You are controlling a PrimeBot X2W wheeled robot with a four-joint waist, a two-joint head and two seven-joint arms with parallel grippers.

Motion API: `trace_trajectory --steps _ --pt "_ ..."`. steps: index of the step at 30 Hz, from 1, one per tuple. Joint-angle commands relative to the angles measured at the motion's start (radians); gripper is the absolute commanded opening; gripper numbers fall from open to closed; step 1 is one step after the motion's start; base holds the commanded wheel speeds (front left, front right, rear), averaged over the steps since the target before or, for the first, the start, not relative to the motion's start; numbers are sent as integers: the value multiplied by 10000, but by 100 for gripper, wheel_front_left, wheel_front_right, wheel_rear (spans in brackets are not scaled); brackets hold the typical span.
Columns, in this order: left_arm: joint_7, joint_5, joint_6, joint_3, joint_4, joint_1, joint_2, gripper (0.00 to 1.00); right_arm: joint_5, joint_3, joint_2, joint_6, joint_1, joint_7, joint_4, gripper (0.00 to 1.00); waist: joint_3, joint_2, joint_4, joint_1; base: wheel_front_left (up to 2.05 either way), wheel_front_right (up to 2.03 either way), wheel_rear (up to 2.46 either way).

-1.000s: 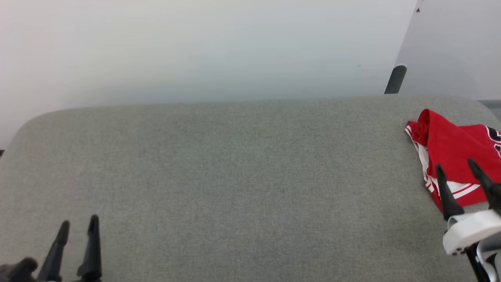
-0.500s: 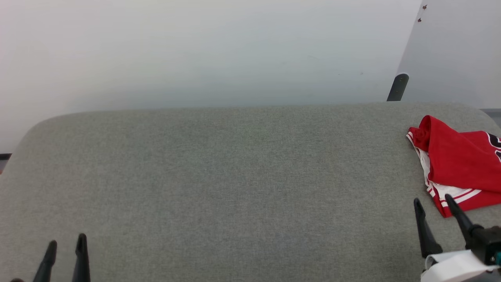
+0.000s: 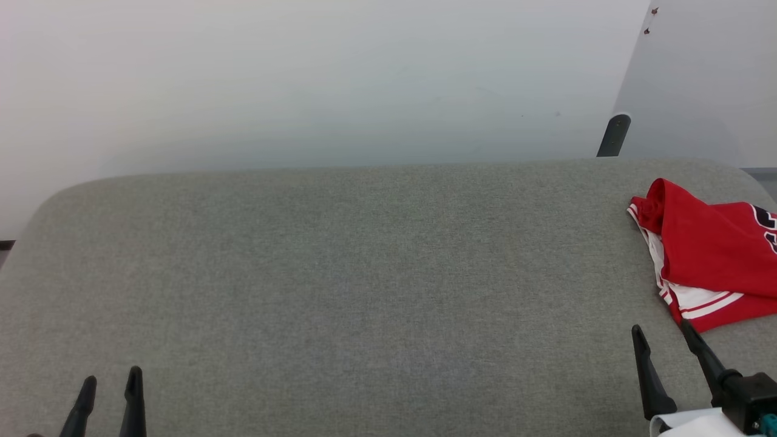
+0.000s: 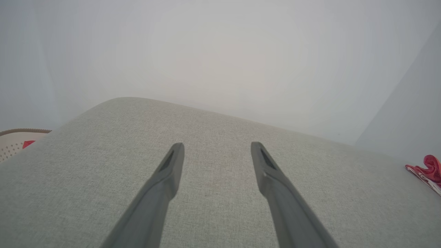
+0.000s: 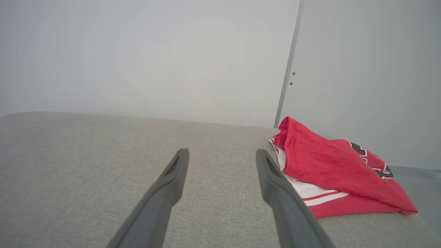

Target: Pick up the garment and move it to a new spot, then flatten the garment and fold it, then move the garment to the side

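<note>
red garment [image 3: 710, 249], bunched at right, looks soft, light and floppy; pinch its near striped hem [image 3: 704, 301]. right claw [image 3: 661, 328] and left claw [image 3: 112, 375] gape empty.

Illumination: bright, even, diffuse. Shadows: faint and soft-edged; a thin shade lies under the garment [image 5: 327, 165], right of the right gripper [image 5: 222, 152]. The wall [image 4: 220, 51] ahead of the left gripper [image 4: 217, 146] is hazy, palest at centre and darkening toward the corners. Finger bases at the frame bottom are soft. Wide-angle distortion bows the far edge of the grey top [image 4: 86, 172].
</note>
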Motion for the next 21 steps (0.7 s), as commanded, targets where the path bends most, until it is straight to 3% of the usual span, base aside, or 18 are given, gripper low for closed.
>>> trace_trajectory --steps 1,4,5,10,21 --pt "-4 29 -78 -9 6 39 -16 100 -40 -27 44 -11 161 -35 -35 100 0 0 -1 0 0 0 0" --pt "-3 163 -61 50 -33 24 -13 100 -14 -15 110 -11 170 -38 -75 100 -2 0 11 0 0 0 0" --pt "-4 128 -29 25 -2 1 -21 0 2 12 94 0 103 0 -17 0 -2 0 10 0 0 0 0" --pt "24 43 -29 -120 414 53 -421 0 94 61 250 0 288 45 413 0 0 0 10 0 0 0 0" --pt "583 -1517 -34 -108 587 -423 -751 0 2273 -137 390 -1 34 600 452 0 36 0 32 0 0 0 0"
